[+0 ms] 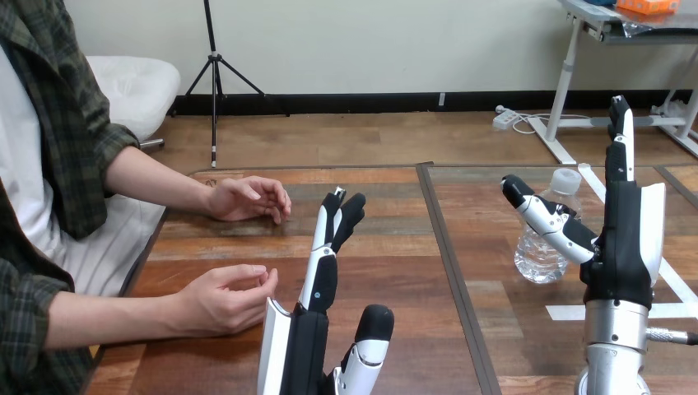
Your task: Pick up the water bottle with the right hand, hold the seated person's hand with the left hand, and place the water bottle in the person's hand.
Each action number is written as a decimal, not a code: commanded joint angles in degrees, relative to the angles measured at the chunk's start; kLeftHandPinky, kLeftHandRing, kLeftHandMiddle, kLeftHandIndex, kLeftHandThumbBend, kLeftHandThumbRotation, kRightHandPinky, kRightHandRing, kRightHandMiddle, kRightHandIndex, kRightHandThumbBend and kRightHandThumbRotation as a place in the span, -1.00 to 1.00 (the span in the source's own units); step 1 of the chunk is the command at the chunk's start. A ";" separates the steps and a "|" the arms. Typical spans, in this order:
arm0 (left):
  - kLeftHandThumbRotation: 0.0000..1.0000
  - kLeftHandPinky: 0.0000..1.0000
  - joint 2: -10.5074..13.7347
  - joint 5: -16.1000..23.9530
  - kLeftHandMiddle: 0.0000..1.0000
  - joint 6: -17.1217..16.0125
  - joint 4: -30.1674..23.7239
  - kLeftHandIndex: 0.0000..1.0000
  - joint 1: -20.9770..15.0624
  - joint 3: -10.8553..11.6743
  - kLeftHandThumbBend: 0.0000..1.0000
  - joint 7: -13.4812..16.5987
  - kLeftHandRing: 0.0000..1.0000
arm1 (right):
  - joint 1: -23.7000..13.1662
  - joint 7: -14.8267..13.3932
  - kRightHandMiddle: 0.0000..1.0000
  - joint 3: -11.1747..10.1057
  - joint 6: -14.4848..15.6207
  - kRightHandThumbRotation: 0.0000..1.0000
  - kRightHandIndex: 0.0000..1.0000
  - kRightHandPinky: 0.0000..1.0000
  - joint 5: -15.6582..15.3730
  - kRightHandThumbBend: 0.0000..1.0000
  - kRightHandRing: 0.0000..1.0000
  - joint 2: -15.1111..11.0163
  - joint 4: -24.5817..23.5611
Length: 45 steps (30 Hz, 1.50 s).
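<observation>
Right hand (623, 239) upright at table's right side, fingers straight, thumb stretched toward view's left, grasping nothing. Clear water bottle (537, 257) with white cap (566, 179) stands upright on wooden table (395, 247), just beside right hand; thumb crosses in front of bottle's shoulder, contact unclear. Left hand (306, 341) upright near bottom centre, fingers straight, released. Person's far hand (247, 199) and near hand (221, 300) rest on table at view's left, loosely curled, both apart from left hand.
</observation>
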 commanded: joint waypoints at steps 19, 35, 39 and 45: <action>1.00 0.79 -1.11 -0.11 0.86 -0.28 0.27 0.99 -1.11 0.19 -0.17 0.08 0.82 | -4.20 -0.48 1.00 0.15 -0.05 -0.03 1.00 1.00 0.33 0.80 1.00 -0.84 -1.16; 1.00 0.83 -1.88 -1.33 0.86 -0.09 0.45 0.99 -0.42 -0.35 -0.14 -0.50 0.83 | -5.60 7.83 0.98 1.54 14.71 -0.79 0.94 0.72 6.53 0.39 0.95 2.41 -9.94; 1.00 0.84 -1.81 -2.00 0.87 -0.60 0.84 0.99 -0.69 -0.51 -0.14 -0.89 0.84 | -5.16 8.29 0.97 1.65 16.67 -0.91 0.93 0.78 6.76 0.31 0.95 2.41 -11.58; 1.00 0.82 -2.06 -0.93 0.86 0.40 0.24 0.98 -0.37 -0.11 -0.12 -0.32 0.82 | -4.67 8.88 0.97 1.53 18.36 -0.98 0.93 0.80 7.10 0.28 0.93 2.66 -13.22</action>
